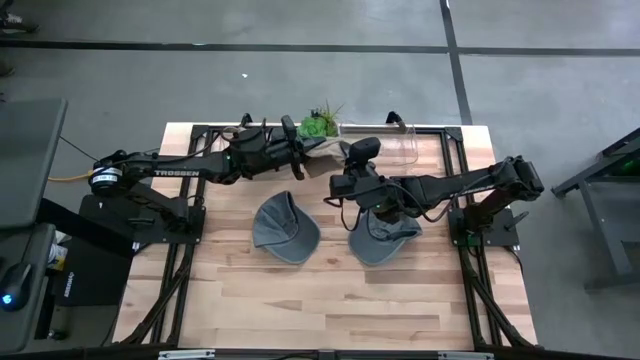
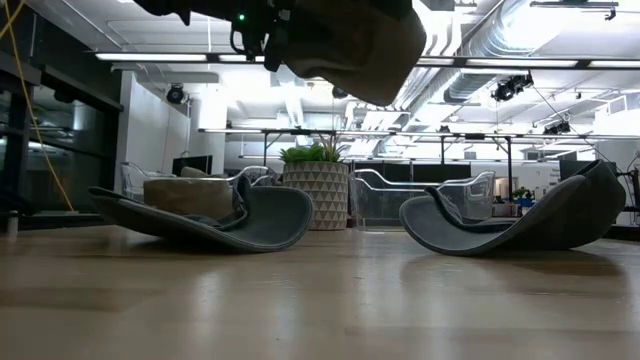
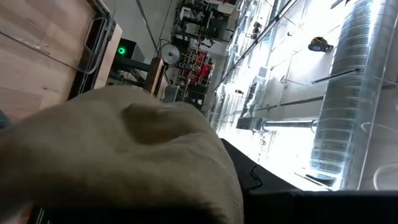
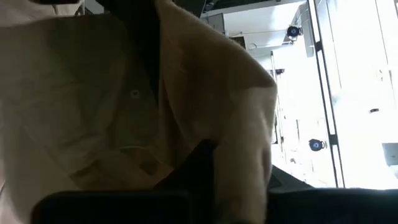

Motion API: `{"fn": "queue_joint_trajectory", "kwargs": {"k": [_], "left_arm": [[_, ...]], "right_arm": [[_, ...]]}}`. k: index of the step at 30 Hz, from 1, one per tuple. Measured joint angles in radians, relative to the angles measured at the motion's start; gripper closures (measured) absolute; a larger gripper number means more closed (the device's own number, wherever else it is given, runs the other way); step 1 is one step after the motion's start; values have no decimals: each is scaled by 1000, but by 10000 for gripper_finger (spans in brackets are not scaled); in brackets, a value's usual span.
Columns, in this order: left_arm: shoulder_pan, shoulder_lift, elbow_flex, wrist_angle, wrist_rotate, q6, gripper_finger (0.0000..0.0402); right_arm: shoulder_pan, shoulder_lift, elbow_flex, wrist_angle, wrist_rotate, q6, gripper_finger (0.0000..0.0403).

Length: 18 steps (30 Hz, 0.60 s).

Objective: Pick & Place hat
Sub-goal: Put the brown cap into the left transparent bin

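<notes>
A tan hat is held up in the air over the table's far middle; in the low view the tan hat shows high above the wood. My left gripper reaches in from the left and is shut on it. My right gripper is right beside the hat on its right, and the hat's tan cloth fills its wrist view. Two grey hats lie upturned on the table, one at the middle and one under my right arm, each resting on its curved crown. My left gripper is shut on the tan hat at its left side, coming in level from the table's left. The hat's own cloth hides the fingers in the wrist view, so the exact part cannot be told. The hat is lifted clear, well above the table.
A potted plant in a patterned pot stands at the far edge, with a clear plastic container to its right. Bare wood stretches across the near half of the table.
</notes>
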Motion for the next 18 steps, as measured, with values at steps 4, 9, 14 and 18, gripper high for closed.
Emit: {"fn": "queue_joint_trajectory", "kwargs": {"k": [4, 9, 14, 18], "left_arm": [[0, 0, 0, 0, 0, 3, 401], [0, 0, 0, -1, -4, 19, 401], [17, 0, 0, -1, -7, 55, 401], [45, 0, 0, 7, 19, 125, 401]], "right_arm": [[2, 0, 0, 0, -21, 50, 302], [6, 0, 0, 0, 1, 112, 229], [21, 0, 0, 7, 71, 124, 165], [38, -6, 0, 8, 122, 153, 144]]}}
